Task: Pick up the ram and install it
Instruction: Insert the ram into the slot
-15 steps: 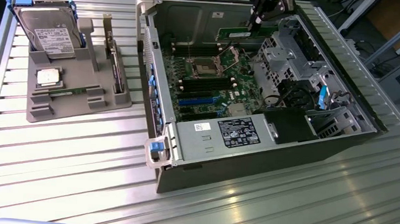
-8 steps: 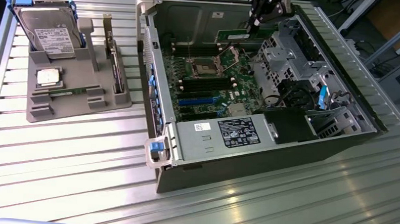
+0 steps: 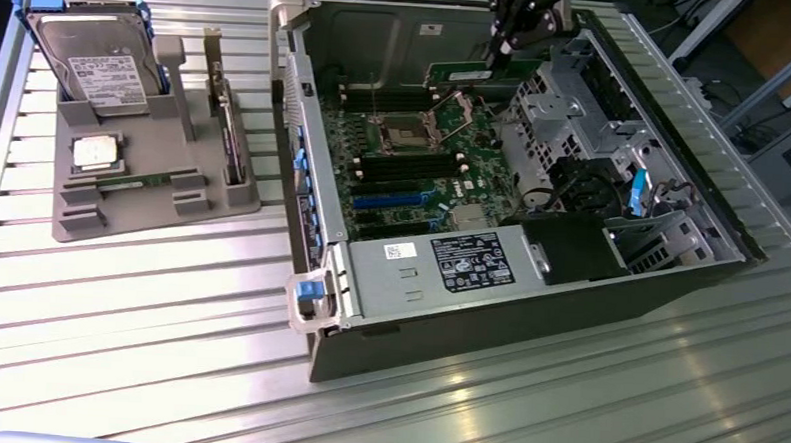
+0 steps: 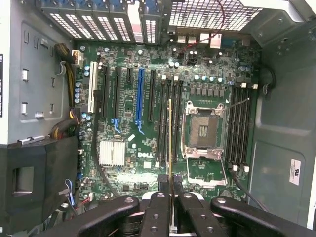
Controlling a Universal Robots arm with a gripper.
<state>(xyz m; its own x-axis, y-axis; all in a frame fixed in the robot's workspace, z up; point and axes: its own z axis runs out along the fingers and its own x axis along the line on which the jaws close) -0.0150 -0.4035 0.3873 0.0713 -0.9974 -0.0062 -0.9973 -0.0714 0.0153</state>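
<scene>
1. Clamped in the gripper: the ram, with the jaws clenched against both flat faces of the stick.
2. Seen edge-on from the wrist as a thin yellowish line running straight out from between the jaws, over the green motherboard.
3. In line with the dark memory slots directly beyond the jaws; cannot tell whether touching a slot or apart from it.
4. Just off one side of the jaws' line: the open processor socket in its metal frame, and past it a second bank of slots.
5. Off the other side of the jaws: a blue expansion slot and a silver heat sink.
6. In the exterior view, visible as a green strip just under the jaws, inside the open computer case.
7. Well apart from the jaws, outside the case on the slatted table: a grey holder carrying a hard drive, a square silver processor chip and a dark expansion card.
</scene>
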